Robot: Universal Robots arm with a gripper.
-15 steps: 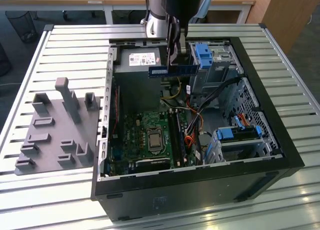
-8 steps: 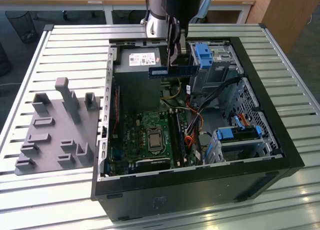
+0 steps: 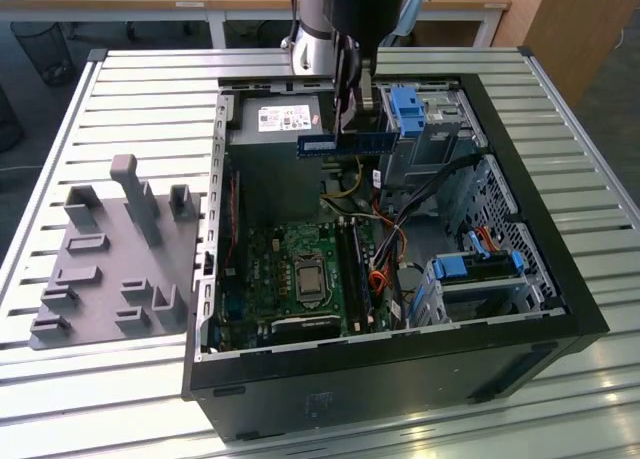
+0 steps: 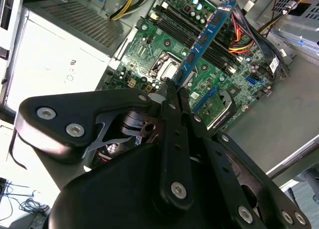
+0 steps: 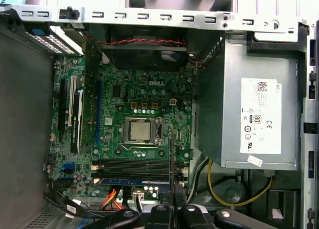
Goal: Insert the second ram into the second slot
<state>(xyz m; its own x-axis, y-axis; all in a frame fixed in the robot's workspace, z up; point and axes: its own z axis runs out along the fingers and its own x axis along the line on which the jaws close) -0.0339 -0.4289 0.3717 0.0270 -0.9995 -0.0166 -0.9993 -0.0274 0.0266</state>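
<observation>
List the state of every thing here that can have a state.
computer case: lying on its side, side panel off.
end effector: shut on the second ram.
second ram: held in the air above the computer case, not inserted.
processor: uncovered, no cooler on it.

In the exterior view the end effector (image 3: 351,109) is covering the middle of the second ram (image 3: 320,145). The picture's edge is cutting off the arm (image 3: 350,9) above it, and the slots (image 3: 358,269) on the motherboard (image 3: 270,269) are showing too small to tell apart. In the second wrist view the end effector (image 4: 174,88) is hiding the gripped end of the second ram (image 4: 202,42) and much of the motherboard (image 4: 164,44), while in the first wrist view the stick (image 5: 172,169) is showing edge-on as a thin line and the picture's edge is cutting off the end effector (image 5: 172,209).
</observation>
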